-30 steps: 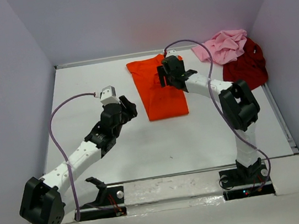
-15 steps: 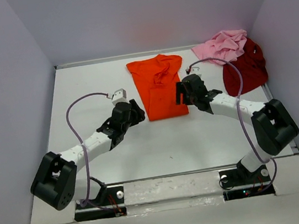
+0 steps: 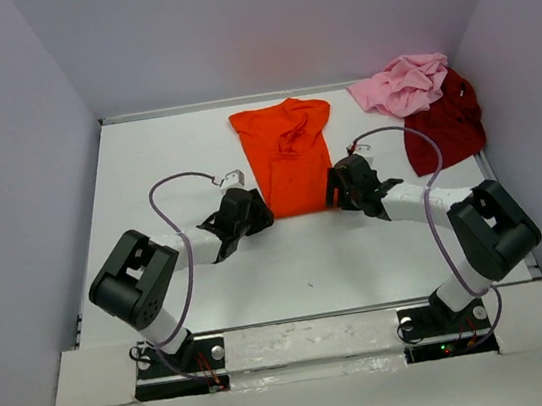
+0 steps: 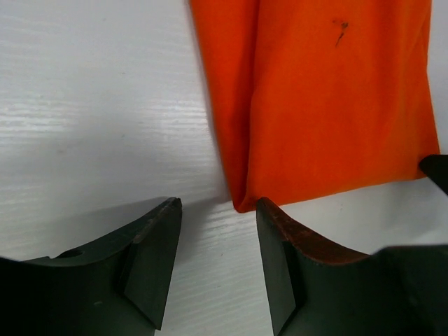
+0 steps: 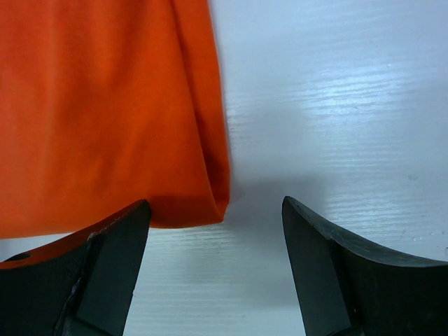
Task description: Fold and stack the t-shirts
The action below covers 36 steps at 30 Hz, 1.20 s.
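Arms lowered, left fingers point(image 4: 150, 259) and right fingers point(image 5: 112, 266) spread, orange t-shirt point(image 3: 286, 160) corners just ahead, seemingly untouched.

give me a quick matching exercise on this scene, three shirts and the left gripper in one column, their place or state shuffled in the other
Column one
1. orange t-shirt
2. pink t-shirt
3. dark red t-shirt
4. left gripper

Column two
A. crumpled in the far right corner
B. open, low at the near left corner of a folded shirt
C. folded into a long flat strip
D. bunched along the right edge, just nearer than another heap

Pairs: 1-C, 2-A, 3-D, 4-B
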Each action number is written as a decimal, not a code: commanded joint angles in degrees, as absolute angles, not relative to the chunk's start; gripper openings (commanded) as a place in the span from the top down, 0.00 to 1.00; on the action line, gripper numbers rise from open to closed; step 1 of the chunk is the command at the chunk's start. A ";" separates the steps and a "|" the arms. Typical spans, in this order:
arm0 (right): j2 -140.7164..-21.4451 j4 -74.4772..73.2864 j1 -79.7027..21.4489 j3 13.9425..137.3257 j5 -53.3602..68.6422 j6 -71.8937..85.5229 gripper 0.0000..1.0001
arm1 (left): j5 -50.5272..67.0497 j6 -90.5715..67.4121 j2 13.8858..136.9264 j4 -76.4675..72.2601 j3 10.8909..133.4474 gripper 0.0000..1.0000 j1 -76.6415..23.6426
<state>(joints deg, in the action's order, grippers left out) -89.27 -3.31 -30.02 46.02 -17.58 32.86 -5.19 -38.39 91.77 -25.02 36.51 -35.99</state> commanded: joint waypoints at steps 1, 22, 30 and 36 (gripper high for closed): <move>-90.96 -0.53 -30.15 47.37 -17.67 34.37 0.19 | -3.17 -37.97 94.47 -29.09 40.51 0.40 -36.30; -98.88 5.27 -30.15 49.04 -13.72 34.19 0.58 | -2.81 -35.60 97.21 -28.12 43.15 0.71 -36.30; -98.26 5.27 -30.15 48.60 -13.18 34.19 1.00 | -3.43 -34.63 97.56 -27.42 43.15 1.00 -36.30; -96.51 4.13 -30.15 47.64 -11.87 34.54 1.00 | -3.16 -34.80 97.38 -26.90 42.63 1.00 -36.39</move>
